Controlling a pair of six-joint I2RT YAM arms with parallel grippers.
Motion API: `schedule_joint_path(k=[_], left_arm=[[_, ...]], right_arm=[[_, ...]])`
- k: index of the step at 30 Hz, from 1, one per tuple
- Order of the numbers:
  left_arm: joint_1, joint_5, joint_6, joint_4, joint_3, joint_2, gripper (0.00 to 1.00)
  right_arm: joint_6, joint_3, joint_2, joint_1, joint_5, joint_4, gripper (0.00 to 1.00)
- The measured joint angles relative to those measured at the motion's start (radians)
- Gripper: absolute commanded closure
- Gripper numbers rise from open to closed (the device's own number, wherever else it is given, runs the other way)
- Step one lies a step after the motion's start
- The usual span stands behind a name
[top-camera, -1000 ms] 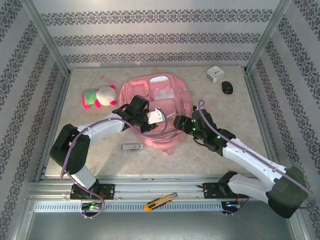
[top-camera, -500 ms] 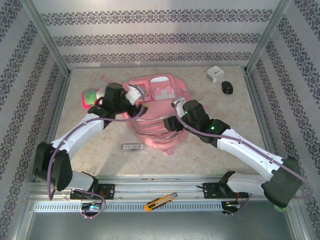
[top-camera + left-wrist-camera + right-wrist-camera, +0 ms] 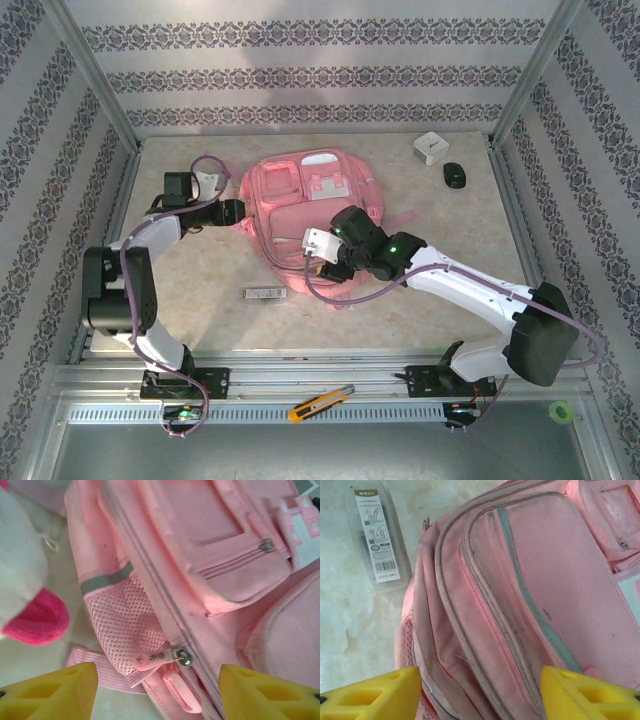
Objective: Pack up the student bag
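Lying flat, front up, at the middle of the table, the bag has its pockets facing the arms, which suits zip work before anything goes in. The left gripper hangs at the bag's 9 o'clock side, yellow fingers spread wide and holding nothing. They straddle the zip pulls at the foot of the mesh pocket, so I judge it is lining up to take a pull and open the main section. The right gripper is also spread and empty, over the bag's 6 o'clock end above the front pocket, probably placed to steady the fabric.

Every zip I can see looks closed, so what the bag holds cannot be told. The mesh pocket lies flat and looks empty. The rest sits outside the bag:

- The plush sits just beside the bag at 9 o'clock.
- The clear case with a printed label lies near it at 7 o'clock.
- A white box and a black item are well apart at 2 o'clock.
- A knife lies on the rail at 6 o'clock.
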Motion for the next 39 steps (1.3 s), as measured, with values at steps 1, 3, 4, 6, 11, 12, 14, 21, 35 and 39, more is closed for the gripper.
schedule_joint_path(k=[1, 3, 4, 6, 11, 12, 14, 21, 35, 39], left_arm=[[0.001, 0.018, -0.023, 0.008, 0.007, 0.026, 0.36], [0.001, 0.053, -0.072, 0.040, 0.011, 0.066, 0.36], [0.001, 0.064, -0.093, 0.054, 0.011, 0.076, 0.37], [0.000, 0.084, -0.136, 0.096, 0.011, 0.097, 0.37], [-0.001, 0.131, -0.184, 0.155, 0.013, 0.129, 0.37], [-0.002, 0.146, -0.192, 0.158, 0.017, 0.142, 0.37], [-0.007, 0.168, -0.209, 0.161, 0.032, 0.177, 0.39], [-0.056, 0.197, -0.248, 0.168, 0.037, 0.209, 0.47], [-0.086, 0.232, -0.256, 0.143, 0.006, -0.068, 0.44], [-0.085, 0.167, -0.169, 0.077, 0.059, -0.053, 0.44]], right_arm=[[-0.006, 0.000, 0.003, 0.000, -0.003, 0.002, 0.37], [-0.011, 0.000, 0.015, 0.000, -0.014, 0.011, 0.37], [-0.011, 0.000, 0.019, 0.000, -0.019, 0.016, 0.37], [-0.010, 0.000, 0.028, 0.001, -0.027, 0.025, 0.37], [0.001, -0.014, 0.031, 0.001, -0.050, 0.055, 0.37], [0.005, -0.019, 0.031, 0.000, -0.057, 0.065, 0.37], [0.018, -0.031, 0.030, 0.000, -0.075, 0.085, 0.37], [0.050, -0.045, 0.030, -0.026, -0.124, 0.129, 0.37], [0.092, -0.120, -0.063, -0.066, -0.151, 0.155, 0.36], [0.099, -0.131, -0.069, -0.072, -0.155, 0.167, 0.36]])
